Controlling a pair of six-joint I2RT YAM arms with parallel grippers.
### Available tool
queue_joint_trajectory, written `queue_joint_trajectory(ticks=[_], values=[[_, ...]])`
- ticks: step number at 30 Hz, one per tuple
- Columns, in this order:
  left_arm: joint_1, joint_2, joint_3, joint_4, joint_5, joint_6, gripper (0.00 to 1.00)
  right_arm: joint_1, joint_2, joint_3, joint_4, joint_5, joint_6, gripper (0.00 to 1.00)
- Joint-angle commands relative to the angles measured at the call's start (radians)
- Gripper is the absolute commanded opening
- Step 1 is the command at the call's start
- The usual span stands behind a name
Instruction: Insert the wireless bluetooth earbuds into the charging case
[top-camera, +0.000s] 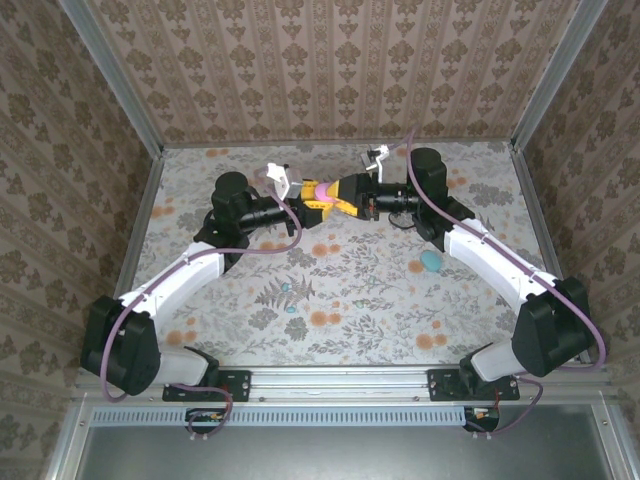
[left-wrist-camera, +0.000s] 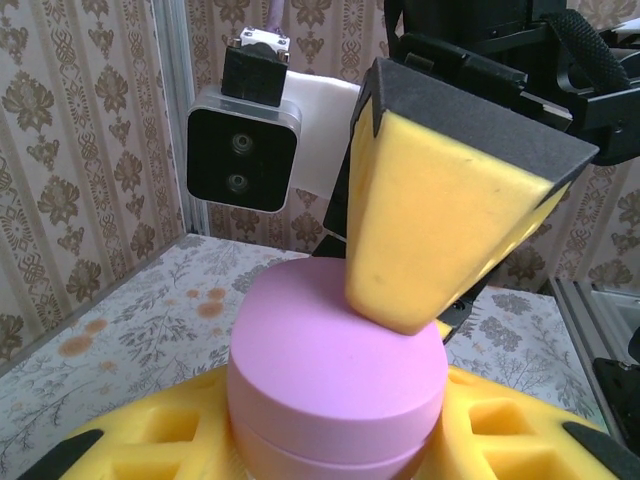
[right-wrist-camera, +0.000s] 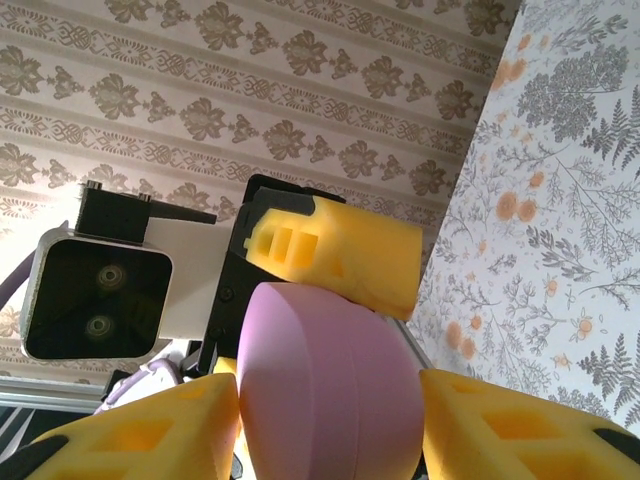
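Observation:
A pink pebble-shaped charging case (top-camera: 327, 192) hangs above the middle of the mat, with its lid down. My left gripper (top-camera: 312, 202) is shut on its sides; in the left wrist view the case (left-wrist-camera: 335, 350) sits between the yellow fingers (left-wrist-camera: 120, 445). My right gripper (top-camera: 347, 196) meets it from the right, one finger (left-wrist-camera: 440, 210) resting on the lid. In the right wrist view the case (right-wrist-camera: 330, 380) fills the gap of the right gripper (right-wrist-camera: 330, 425), both pads against its faces. Two small teal earbuds (top-camera: 283, 288) lie on the mat, nearer the left arm.
A teal case (top-camera: 430, 262) lies on the flower-printed mat (top-camera: 350, 300) beside the right forearm. Metal frame rails (top-camera: 150, 210) and papered walls close in the table on three sides. The two wrist cameras (left-wrist-camera: 243, 145) face each other at close range.

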Motion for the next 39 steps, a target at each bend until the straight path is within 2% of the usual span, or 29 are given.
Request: queue_joint_trajectory(ticks=[1, 7, 12, 18, 21, 31, 35, 39], values=[[-0.003, -0.012, 0.031, 0.033, 0.042, -0.017, 0.38, -0.009, -0.016, -0.008, 0.031, 0.026, 0.015, 0.51], [-0.003, -0.016, 0.034, 0.028, 0.054, -0.012, 0.38, -0.014, -0.008, -0.009, 0.027, 0.035, 0.022, 0.51], [-0.003, -0.016, 0.038, 0.018, 0.052, -0.004, 0.39, -0.016, -0.004, -0.012, 0.037, 0.035, 0.031, 0.39], [-0.003, -0.018, 0.042, -0.021, 0.035, 0.023, 0.42, -0.019, -0.012, -0.02, 0.04, 0.042, 0.034, 0.34], [-0.003, -0.026, 0.041, -0.055, 0.026, 0.052, 0.47, -0.025, -0.023, -0.032, 0.046, 0.065, 0.042, 0.32], [-0.002, -0.044, 0.027, -0.133, -0.012, 0.121, 0.71, -0.032, -0.026, -0.057, 0.087, 0.101, 0.073, 0.3], [0.0, -0.071, 0.003, -0.143, -0.074, 0.132, 0.74, -0.043, -0.031, -0.077, 0.069, 0.151, 0.06, 0.3], [0.006, -0.128, -0.055, -0.111, -0.191, 0.116, 0.76, -0.058, -0.025, -0.095, -0.021, 0.249, 0.006, 0.29]])
